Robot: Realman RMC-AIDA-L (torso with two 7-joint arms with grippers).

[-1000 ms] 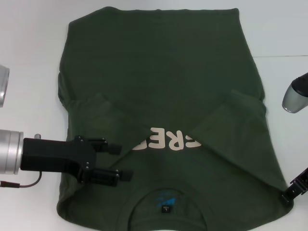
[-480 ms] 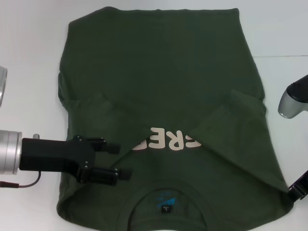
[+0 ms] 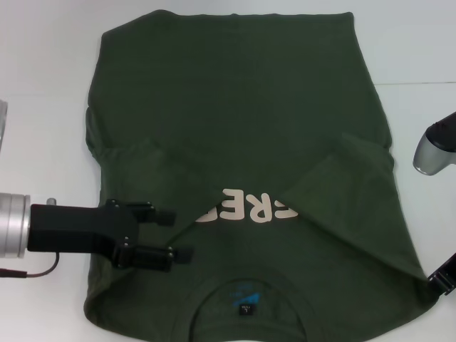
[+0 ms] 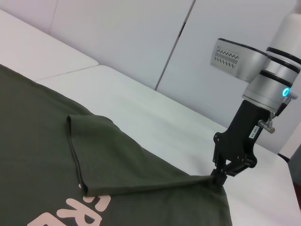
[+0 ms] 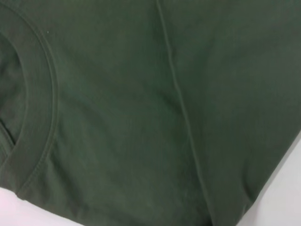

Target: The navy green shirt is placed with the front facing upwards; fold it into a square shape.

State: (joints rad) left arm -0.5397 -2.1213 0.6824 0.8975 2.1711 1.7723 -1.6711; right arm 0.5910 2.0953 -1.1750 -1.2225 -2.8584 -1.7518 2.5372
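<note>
Left tool (image 3: 184, 234) of mine hovers over the navy green shirt (image 3: 235, 128) at about 8 o'clock in the head view, jaws parted widely with nothing between them, just short of the cream letters (image 3: 246, 208). I judge it sits there because the left sleeve (image 3: 153, 178) already lies folded in across the chest and needs no more holding. The shirt is spread on the white table (image 3: 43, 71), collar (image 3: 246, 303) at 6 o'clock nearest me, hem at 12 o'clock. Both sleeves are turned inward, covering the two ends of the print so only part of it shows.

At 4 o'clock my right tool (image 4: 221, 175) is down at the shirt's shoulder corner, touching the cloth where the right sleeve (image 4: 117, 160) fold starts. It is pinching the cloth there. Holding that corner would keep the fold's edge straight. Lengthwise folding, I reckon, is yet to come.
</note>
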